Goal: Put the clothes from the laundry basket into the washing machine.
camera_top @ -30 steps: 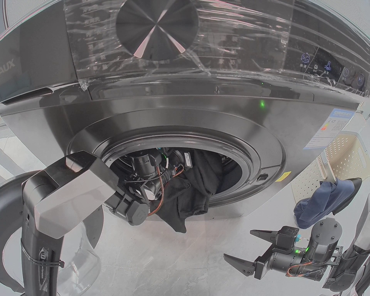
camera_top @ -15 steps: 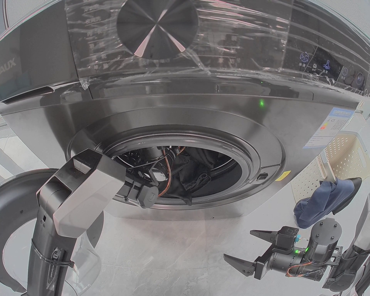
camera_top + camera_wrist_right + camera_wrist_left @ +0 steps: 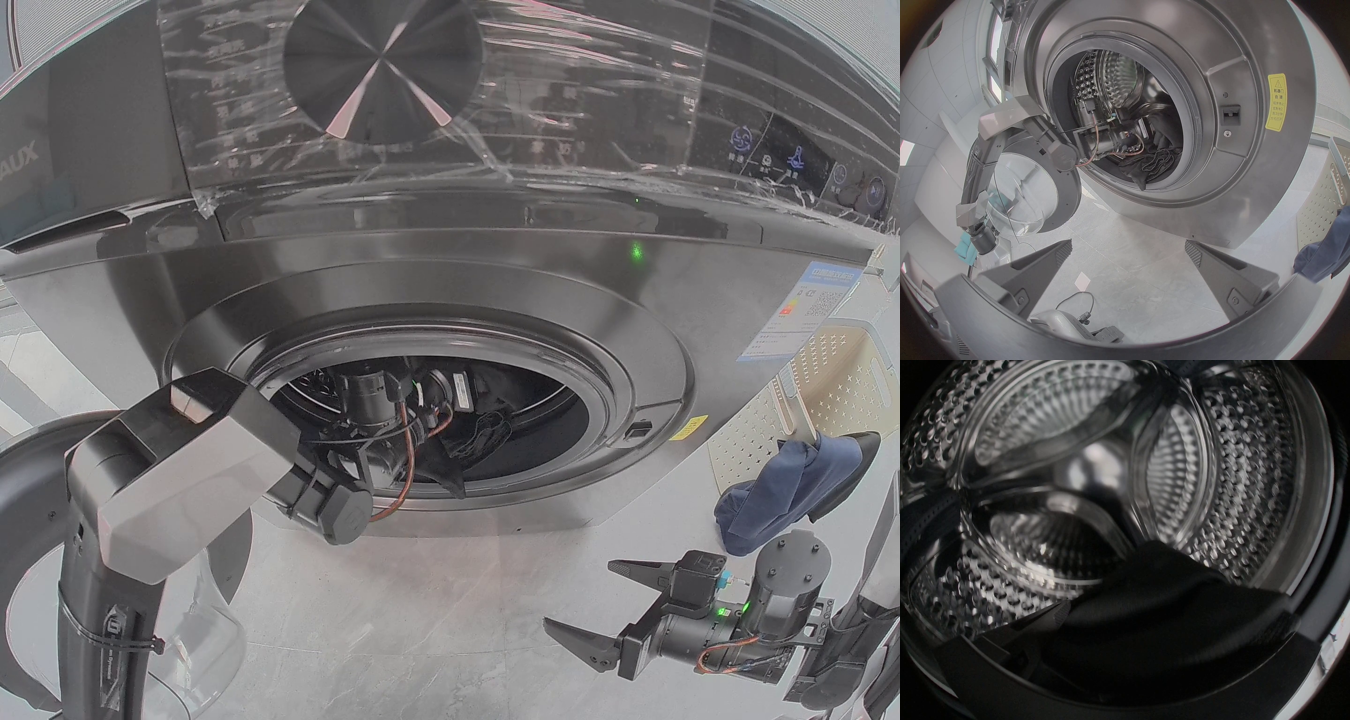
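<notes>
The washing machine (image 3: 656, 309) stands in front of me with its port open. My left gripper (image 3: 480, 429) is inside the drum (image 3: 1228, 453), open. One finger (image 3: 1050, 618) shows bare, and a black garment (image 3: 1162, 603) lies over the other, low at the drum's front. The same black garment (image 3: 1148, 161) rests just inside the port's lower lip. My right gripper (image 3: 581, 595) hangs open and holds nothing above the floor, to the lower right of the port. A blue garment (image 3: 783, 487) drapes over the edge of the white perforated laundry basket (image 3: 844, 384) at the right.
The round glass door (image 3: 1026, 187) is swung open at the left, beside my left arm. Grey floor (image 3: 450, 609) lies bare between the machine and my right gripper (image 3: 1126, 246). The blue garment (image 3: 1326, 253) hangs close to my right arm.
The black garment, which hung out over the port's lip a second ago, is now inside the drum. My left arm pushed in, then drew back a little. The right arm has not moved.
</notes>
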You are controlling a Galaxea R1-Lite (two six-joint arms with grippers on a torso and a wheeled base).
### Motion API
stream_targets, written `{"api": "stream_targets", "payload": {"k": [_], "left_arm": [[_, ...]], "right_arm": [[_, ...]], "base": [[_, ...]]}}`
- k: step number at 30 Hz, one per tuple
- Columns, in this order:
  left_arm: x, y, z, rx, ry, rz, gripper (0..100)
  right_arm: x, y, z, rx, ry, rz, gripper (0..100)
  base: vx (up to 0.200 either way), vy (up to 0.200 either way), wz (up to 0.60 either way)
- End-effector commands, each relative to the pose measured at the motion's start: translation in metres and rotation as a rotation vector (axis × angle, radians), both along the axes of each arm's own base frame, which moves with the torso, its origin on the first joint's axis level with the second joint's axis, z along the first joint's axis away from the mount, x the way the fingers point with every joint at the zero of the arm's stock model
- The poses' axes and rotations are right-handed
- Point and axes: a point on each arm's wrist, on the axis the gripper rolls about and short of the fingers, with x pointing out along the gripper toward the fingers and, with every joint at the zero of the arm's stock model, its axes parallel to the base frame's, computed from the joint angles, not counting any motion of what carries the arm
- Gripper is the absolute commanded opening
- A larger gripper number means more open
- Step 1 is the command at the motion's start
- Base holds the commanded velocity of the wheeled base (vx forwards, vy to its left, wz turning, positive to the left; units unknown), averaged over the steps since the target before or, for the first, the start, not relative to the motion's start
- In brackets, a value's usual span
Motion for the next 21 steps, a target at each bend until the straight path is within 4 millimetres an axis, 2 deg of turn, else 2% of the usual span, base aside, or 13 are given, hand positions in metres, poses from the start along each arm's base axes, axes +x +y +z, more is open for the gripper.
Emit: {"api": "stream_targets", "payload": {"k": [1, 5, 10, 11, 14, 21], "left_arm": [[-0.037, 0.004, 0.004, 0.054, 0.126, -0.106, 100], [-0.045, 0.006, -0.015, 0.100, 0.194, -0.119, 100], [-0.038, 0.006, -0.030, 0.123, 0.220, -0.106, 100], [-0.035, 0.004, -0.030, 0.122, 0.214, -0.106, 0], [-0.025, 0.000, -0.030, 0.114, 0.201, -0.102, 0], [0.002, -0.005, -0.014, 0.051, 0.117, -0.049, 0]], "right_arm": [[0.000, 0.000, 0.000, 0.001, 0.000, 0.001, 100], [-0.001, 0.000, 0.000, 0.000, -0.001, 0.003, 100], [-0.002, 0.000, 0.000, -0.001, 0.000, 0.006, 100], [-0.003, 0.001, 0.000, 0.000, -0.001, 0.014, 100], [-0.004, 0.003, 0.001, 0.001, -0.002, 0.022, 100], [-0.003, 0.004, 0.001, 0.004, -0.006, 0.022, 100]], "base": [[0.000, 0.000, 0.00], [0.000, 0.000, 0.00], [0.000, 0.000, 0.00], [0.000, 0.000, 0.00], [0.000, 0.000, 0.00], [0.000, 0.000, 0.00]]}}
